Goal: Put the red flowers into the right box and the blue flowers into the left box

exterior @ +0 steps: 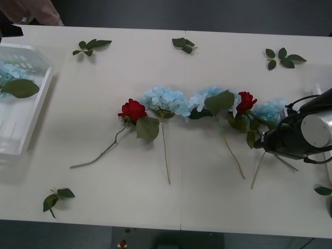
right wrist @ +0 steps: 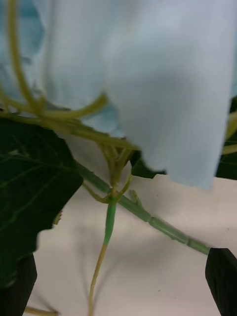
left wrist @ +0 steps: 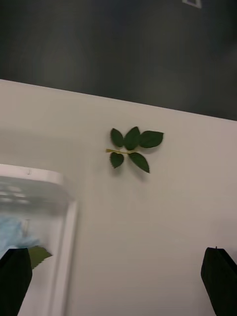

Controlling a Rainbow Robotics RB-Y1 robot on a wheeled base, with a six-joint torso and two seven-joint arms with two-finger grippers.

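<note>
The white worktop [exterior: 155,202] runs nearly the full width of the front view, its far edge along the top and its near edge low in the frame. A broad bare strip lies between the flower stems and the near edge, and another between the flowers and the far edge, broken by loose green leaf sprigs [exterior: 282,57].

The shallow white plastic left box [exterior: 31,111] sits at the left edge of the frame and already holds a pale-blue head and a leaf. A row crosses the middle of the frame: fluffy pale-blue hydrangea-like blue flowers [exterior: 165,101] and dark-red rose-like red flowers [exterior: 133,109], heads nearly touching, stems pointing toward the near edge. A sliver of white at the right edge may be the right box; I cannot tell.

The right claw [right wrist: 118,281] reaches in from the right of the front view, low over the rightmost blue flower, its black fingers [right wrist: 222,279] spread apart and released, straddling thin green stems.

The left claw [left wrist: 118,281] hangs released above the far left corner, beside the left box's rim.
</note>
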